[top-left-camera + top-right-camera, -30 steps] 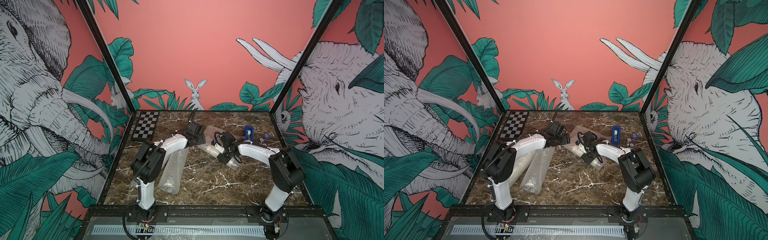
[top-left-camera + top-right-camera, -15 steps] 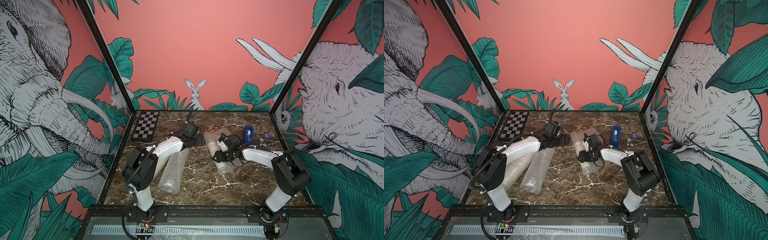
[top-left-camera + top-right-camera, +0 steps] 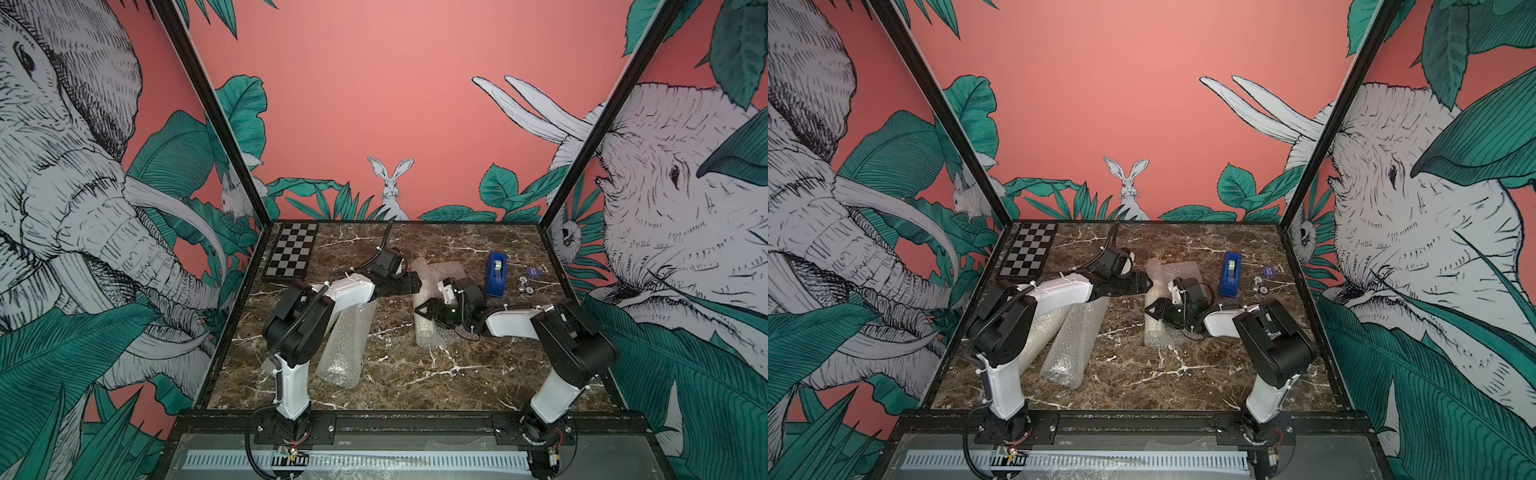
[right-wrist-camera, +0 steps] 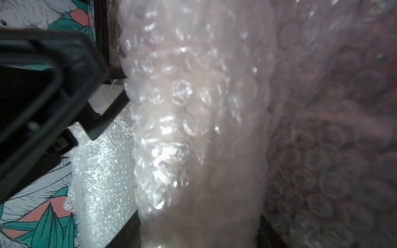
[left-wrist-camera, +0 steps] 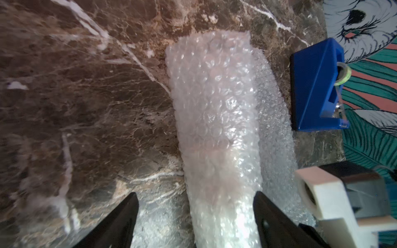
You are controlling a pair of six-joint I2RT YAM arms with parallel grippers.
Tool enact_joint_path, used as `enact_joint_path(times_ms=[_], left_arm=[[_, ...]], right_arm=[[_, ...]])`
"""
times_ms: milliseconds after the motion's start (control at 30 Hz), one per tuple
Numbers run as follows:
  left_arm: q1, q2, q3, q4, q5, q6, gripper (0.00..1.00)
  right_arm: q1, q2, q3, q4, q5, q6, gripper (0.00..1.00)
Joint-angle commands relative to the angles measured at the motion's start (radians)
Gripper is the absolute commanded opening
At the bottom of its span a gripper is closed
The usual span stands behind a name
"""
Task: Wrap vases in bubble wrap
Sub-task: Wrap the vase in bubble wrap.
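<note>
A vase rolled in bubble wrap point(image 3: 428, 336) lies mid-table in both top views, running from front to back; the same bundle point(image 3: 1158, 332) shows no bare vase, only a pale shape through the plastic. A loose flap of the wrap point(image 3: 449, 270) lies flat beside it. My right gripper point(image 3: 422, 309) is shut across the bundle's middle, and in the right wrist view the wrapped bundle point(image 4: 193, 128) fills the gap at that gripper point(image 4: 197, 232). My left gripper point(image 3: 415, 282) stands open over the bundle's far part. In the left wrist view the bundle point(image 5: 214, 107) sits against one finger point(image 5: 272, 221) of the gripper point(image 5: 194, 214).
Two more bubble-wrapped rolls lie at the front left, one point(image 3: 345, 345) beside the left arm, one point(image 3: 1034, 336) partly under it. A blue tape dispenser point(image 3: 496, 274) and small round things point(image 3: 528, 274) sit at the back right. A chequered board point(image 3: 291, 255) fills the back left corner.
My right gripper has turned the middle bundle from slanted to front-to-back. My left gripper has moved right and come over the bundle's far part.
</note>
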State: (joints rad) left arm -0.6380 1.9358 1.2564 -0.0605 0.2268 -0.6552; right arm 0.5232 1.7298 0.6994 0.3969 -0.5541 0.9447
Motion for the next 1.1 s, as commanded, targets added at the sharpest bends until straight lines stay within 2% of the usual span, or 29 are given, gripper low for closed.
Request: enact_joint_path(times_ms=[0,233,367,567,767,900,967,1067], left_arm=[[-0.001,0.023,0.039,0.024,0.049,-0.013,0.84],[-0.015,0.076,0.085,-0.054,0.008,0.004,0.78],[-0.028,0.111,0.118,-0.126,-0.042,0.009,0.73],[-0.040,0.127,0.117,-0.151,-0.092,0.009,0.72],[-0.047,0.130,0.122,-0.157,-0.098,0.012,0.71],[-0.047,0.137,0.127,-0.150,-0.094,0.021,0.71],[-0.040,0.138,0.129,-0.148,-0.087,0.026,0.71],[-0.038,0.140,0.130,-0.144,-0.069,0.023,0.71]], right_arm=[[0.001,0.047,-0.041,0.056,-0.015,0.084,0.51],[-0.018,0.019,-0.069,0.097,-0.004,0.099,0.56],[-0.020,-0.045,-0.060,0.000,0.032,0.040,0.68],[-0.020,-0.195,-0.074,-0.158,0.135,-0.020,0.86],[-0.004,-0.326,-0.095,-0.250,0.217,-0.048,0.85],[0.096,-0.392,-0.002,-0.490,0.429,-0.175,0.75],[0.176,-0.387,0.042,-0.561,0.556,-0.207,0.72],[0.247,-0.337,0.106,-0.626,0.654,-0.233,0.70]])
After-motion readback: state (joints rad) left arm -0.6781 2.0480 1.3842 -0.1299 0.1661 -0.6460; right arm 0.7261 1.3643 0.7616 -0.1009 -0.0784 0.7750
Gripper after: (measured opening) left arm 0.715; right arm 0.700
